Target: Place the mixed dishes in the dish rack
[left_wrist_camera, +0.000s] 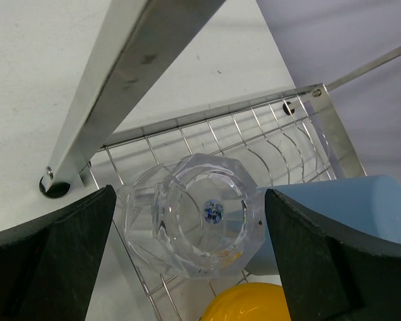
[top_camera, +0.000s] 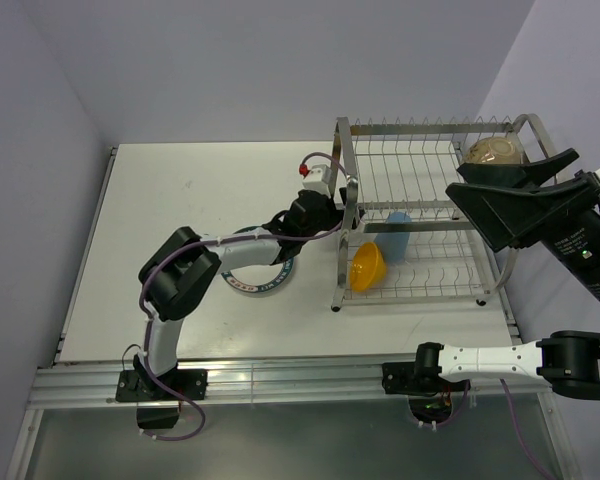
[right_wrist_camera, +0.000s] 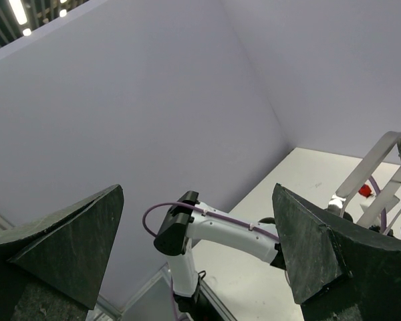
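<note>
The silver wire dish rack [top_camera: 420, 128] stands at the right of the table. A clear glass [left_wrist_camera: 194, 214] lies on its side on the lower tier's wires. My left gripper [left_wrist_camera: 190, 257] is open around it, with a gap at each finger. Beside the glass on the same tier are a light blue tumbler [left_wrist_camera: 351, 210] [top_camera: 397, 235] and a small orange bowl [left_wrist_camera: 254, 304] [top_camera: 367, 267]. A beige bowl [top_camera: 495, 152] sits on the upper tier. A white plate with a teal rim [top_camera: 272, 280] lies on the table, partly under the left arm. My right gripper [top_camera: 470, 190] [right_wrist_camera: 197, 254] hangs open and empty, high above the rack's right end.
The rack's slanted steel post [left_wrist_camera: 134, 73] crosses just above the left gripper, its foot [left_wrist_camera: 53, 184] on the table. The rack's curved handle [right_wrist_camera: 381, 167] shows at the right of the right wrist view. Walls close in behind and to the right of the rack.
</note>
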